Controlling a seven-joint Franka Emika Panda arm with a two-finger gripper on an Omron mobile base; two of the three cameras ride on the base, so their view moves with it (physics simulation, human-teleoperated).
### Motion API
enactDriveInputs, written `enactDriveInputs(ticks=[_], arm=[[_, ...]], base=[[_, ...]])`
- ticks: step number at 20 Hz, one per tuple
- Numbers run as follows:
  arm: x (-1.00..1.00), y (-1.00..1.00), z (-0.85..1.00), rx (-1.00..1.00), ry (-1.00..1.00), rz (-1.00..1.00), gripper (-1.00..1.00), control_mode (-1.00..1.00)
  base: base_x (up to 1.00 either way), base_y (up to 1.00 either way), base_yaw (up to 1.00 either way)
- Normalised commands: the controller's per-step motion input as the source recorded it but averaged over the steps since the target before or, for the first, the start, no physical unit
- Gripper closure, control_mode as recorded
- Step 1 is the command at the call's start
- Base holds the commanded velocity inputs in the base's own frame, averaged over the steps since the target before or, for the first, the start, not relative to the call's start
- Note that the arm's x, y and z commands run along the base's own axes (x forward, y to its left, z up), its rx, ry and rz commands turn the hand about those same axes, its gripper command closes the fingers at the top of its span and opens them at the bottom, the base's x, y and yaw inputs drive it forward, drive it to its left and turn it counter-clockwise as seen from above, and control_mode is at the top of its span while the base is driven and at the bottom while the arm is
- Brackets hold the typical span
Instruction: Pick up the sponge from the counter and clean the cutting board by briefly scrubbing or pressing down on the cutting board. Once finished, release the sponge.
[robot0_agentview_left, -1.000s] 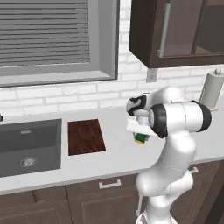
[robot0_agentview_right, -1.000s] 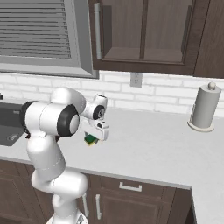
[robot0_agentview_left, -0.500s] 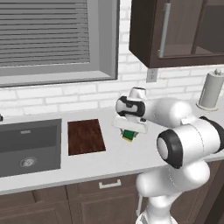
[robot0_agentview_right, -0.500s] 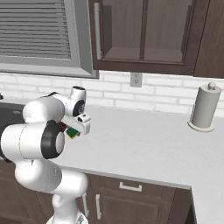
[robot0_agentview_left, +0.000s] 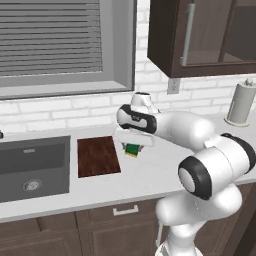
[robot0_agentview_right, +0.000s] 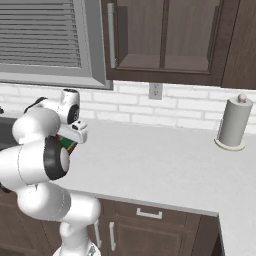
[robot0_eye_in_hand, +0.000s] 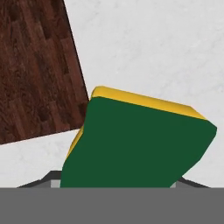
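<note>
a: where's the sponge (robot0_agentview_left: 132, 149) just now?

b: in the gripper (robot0_agentview_left: 133, 147), lifted clear of the counter (robot0_agentview_left: 150, 172). in the hand view the green face fills the space right ahead of the jaws, with the yellow layer showing along its far edge. the jaws are pinching it from both sides; i can't see the finger tips themselves behind it, so take the exact contact as my reading.

a: and the cutting board (robot0_agentview_left: 98, 155), which way from the jaws?

b: off to one side, not beneath them. in the left base view the board lies just beside the gripper, toward the sink (robot0_agentview_left: 32, 167). in the hand view its near corner is tucked behind the sponge's left edge, with bare counter directly under the sponge.

a: so the coming move is a sideways carry?

b: i'd judge so: across toward the sink side until the sponge hangs over the wood, then straight down to press.

a: how does the board's long axis run?

b: away from the robot toward the wall, so the crossing goes over its long edge. the sponge sits tilted in the jaws, so one edge may land first.
</note>
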Motion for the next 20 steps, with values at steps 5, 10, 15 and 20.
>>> enactDriveInputs(ticks=[5, 10, 15, 20], arm=[[0.0, 0.38, -0.01, 0.0, 0.0, 0.1, 1.0, -1.0], [0.0, 0.13, -0.01, 0.0, 0.0, 0.09, 1.0, -1.0], [0.0, 0.12, 0.0, 0.0, 0.0, 0.09, 1.0, -1.0], [0.09, 0.03, 0.0, 0.0, 0.0, 0.08, 1.0, -1.0]], base=[[0.0, 0.0, 0.0], [0.0, 0.0, 0.0], [0.0, 0.0, 0.0], [0.0, 0.0, 0.0]])
